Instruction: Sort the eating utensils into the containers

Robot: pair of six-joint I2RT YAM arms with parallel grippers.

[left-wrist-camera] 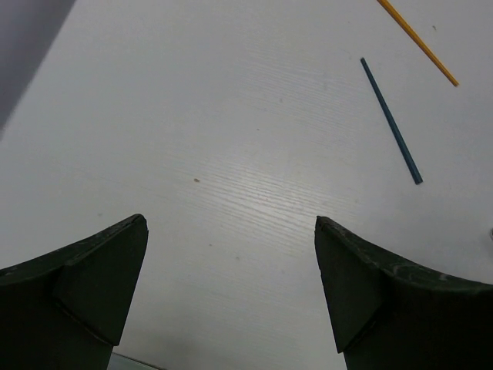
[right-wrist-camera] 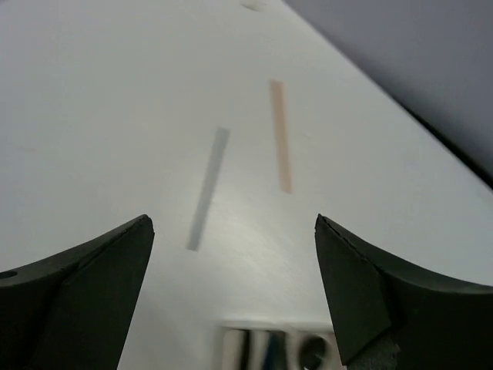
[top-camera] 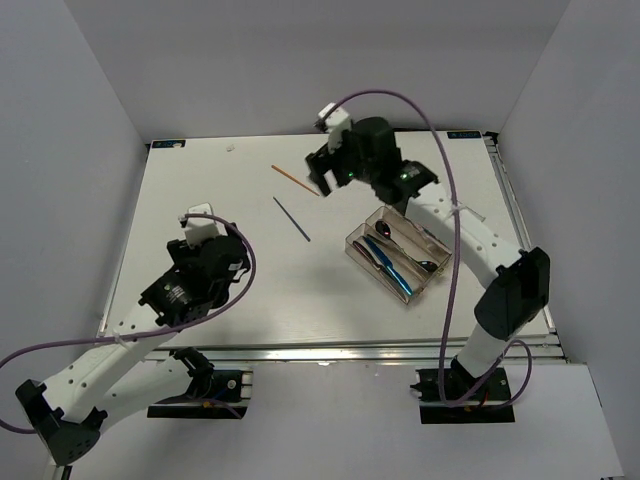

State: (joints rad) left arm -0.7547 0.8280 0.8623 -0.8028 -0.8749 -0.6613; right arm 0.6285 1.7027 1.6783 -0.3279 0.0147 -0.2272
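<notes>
1. The left gripper [left-wrist-camera: 229, 227] is spread wide with nothing between its fingers. It sits high over the left part of the white table [top-camera: 200, 170].
2. The right gripper [right-wrist-camera: 231, 223] is also spread wide and empty (its wrist view is blurred). It hangs over the far middle of the table.
3. Two utensils lie loose on the table: an orange chopstick [top-camera: 295, 180] and, nearer the arms, a slim blue stick [top-camera: 291, 218]. They lie apart and roughly parallel, both slanting from far left to near right.
4. In the top view the right gripper is just beside the orange chopstick's right end; they do not touch, as the gripper is well above the table.
5. The clear tray [top-camera: 352, 240] sits diagonally, right of centre, beside the right arm. It holds a blue utensil [top-camera: 390, 268] and dark pieces [top-camera: 405, 250]; their exact compartments are unclear.
</notes>
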